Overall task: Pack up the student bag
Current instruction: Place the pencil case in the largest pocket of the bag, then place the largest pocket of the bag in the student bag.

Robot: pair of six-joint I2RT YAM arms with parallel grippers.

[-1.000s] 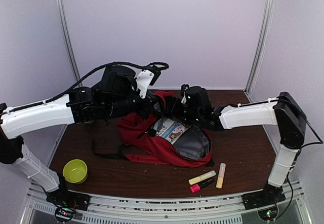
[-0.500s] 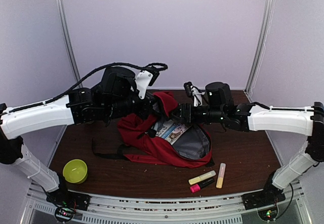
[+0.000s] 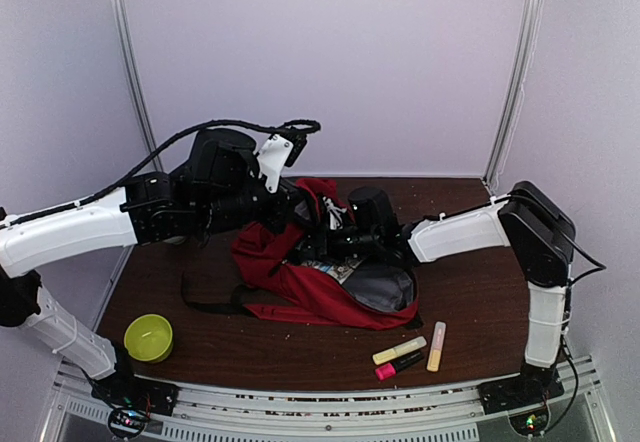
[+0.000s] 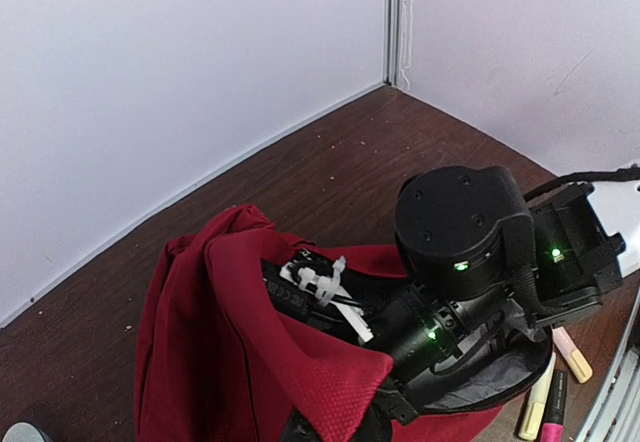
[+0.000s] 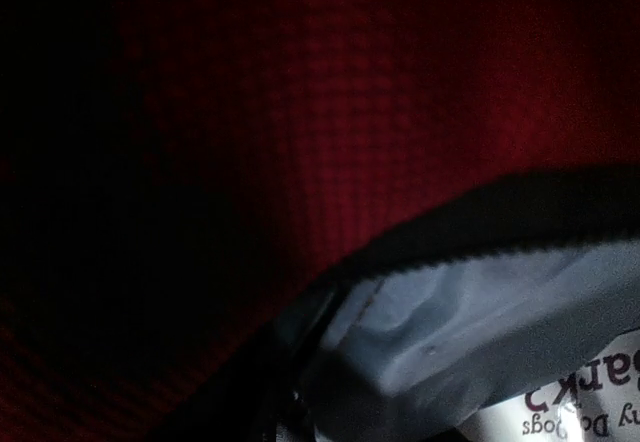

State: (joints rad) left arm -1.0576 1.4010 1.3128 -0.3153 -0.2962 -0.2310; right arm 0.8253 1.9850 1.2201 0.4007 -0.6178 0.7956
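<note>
**First onlooker:** Clamped shut, the left gripper (image 3: 300,207) pinches the upper rim of the red bag (image 3: 300,292) and lifts it. That props the mouth open at the middle of the brown table (image 3: 480,302).

**Second onlooker:** And the right gripper (image 3: 328,244)?

**First onlooker:** Nose-deep in the opening, fingers buried in cloth. Whether its jaws are wide or closed on anything, I cannot tell. Its own camera sees only dark red weave, a black seam and the corner of a pale printed booklet (image 5: 500,352) lying inside.

**Second onlooker:** How would that bag handle, in your view?

**First onlooker:** Soft and floppy, I'd say. It sags wherever nothing props it, so the mouth would likely fall shut if the rim were let go. The cloth looks light, though the contents add some weight. The seamed rim looks the soundest place to take hold; a pinch of loose side panel would probably bunch up and slip.

**Second onlooker:** What lies outside it?

**First onlooker:** Three pens near the front edge, just right of the bag. A yellow pen (image 3: 399,350) and a pink pen (image 3: 399,365) lie side by side, with an orange pen (image 3: 437,346) just beside them. A green bowl (image 3: 148,338) sits at the front left, well apart from the bag. Packing looks part-done to me.
</note>
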